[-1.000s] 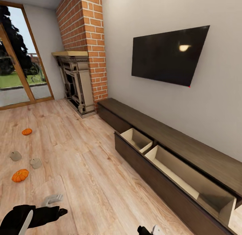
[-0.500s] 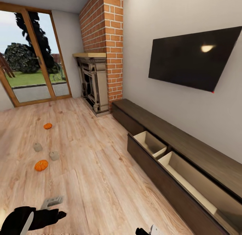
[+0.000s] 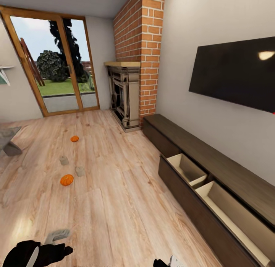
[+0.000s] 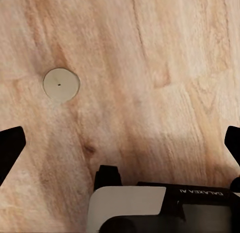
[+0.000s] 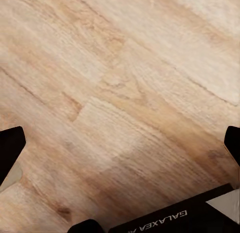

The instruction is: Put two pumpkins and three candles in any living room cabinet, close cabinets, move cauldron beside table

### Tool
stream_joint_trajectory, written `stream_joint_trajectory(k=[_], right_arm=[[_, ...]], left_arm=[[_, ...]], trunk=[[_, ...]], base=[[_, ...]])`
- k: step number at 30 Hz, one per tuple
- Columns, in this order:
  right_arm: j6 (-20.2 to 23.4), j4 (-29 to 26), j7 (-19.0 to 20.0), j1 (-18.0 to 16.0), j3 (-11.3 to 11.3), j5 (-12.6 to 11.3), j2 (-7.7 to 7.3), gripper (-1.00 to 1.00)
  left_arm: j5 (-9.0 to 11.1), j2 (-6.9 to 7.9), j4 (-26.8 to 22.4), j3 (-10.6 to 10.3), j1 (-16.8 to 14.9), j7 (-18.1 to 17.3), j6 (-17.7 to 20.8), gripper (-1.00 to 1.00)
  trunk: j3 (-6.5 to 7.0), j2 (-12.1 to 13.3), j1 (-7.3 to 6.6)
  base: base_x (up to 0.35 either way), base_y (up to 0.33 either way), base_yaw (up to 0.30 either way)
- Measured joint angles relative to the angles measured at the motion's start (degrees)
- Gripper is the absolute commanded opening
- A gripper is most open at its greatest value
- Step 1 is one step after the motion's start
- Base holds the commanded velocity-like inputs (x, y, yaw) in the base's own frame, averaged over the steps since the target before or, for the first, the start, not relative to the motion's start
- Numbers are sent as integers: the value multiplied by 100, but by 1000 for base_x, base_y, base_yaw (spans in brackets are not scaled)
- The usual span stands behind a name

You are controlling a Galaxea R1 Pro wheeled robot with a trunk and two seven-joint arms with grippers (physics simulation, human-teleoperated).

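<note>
Camera swing leftward since a second ago: we now see more glass door and less wall-mounted screen; the objects themselves lie as before. Two small bright-orange ribbed pumpkins and two short beige cylindrical candles sit on the pale wooden floor. A third candle lies below the left claw, spread and empty. Right claw likewise spread, empty. Long dark-brown wooden cabinet has two drawers pulled out.

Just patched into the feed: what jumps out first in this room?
Two orange pumpkins and two pale candles lie scattered on the wooden floor at left. Along the right wall, the dark cabinet has a drawer pulled open, beige inside, beneath a black TV beside the brick chimney.
</note>
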Motion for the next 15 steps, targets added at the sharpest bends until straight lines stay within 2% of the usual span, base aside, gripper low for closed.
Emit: stream_joint_trajectory(k=[5, 9, 15], right_arm=[[-13, -1, -18, 0, -3, 360, 35, 100], [-9, -1, -21, 0, -8, 412, 48, 100], [-14, -1, -21, 0, -9, 419, 48, 100]], left_arm=[[5, 10, 236, 3, 0, 157, -286, 100], [8, 7, 286, 19, 0, 162, -468, 100], [8, 13, 290, 28, 0, 152, -514, 100]], trunk=[[90, 201, -110], [108, 242, -133], [108, 242, -133]], base=[[0, 0, 289], [0, 0, 289], [0, 15, 289]])
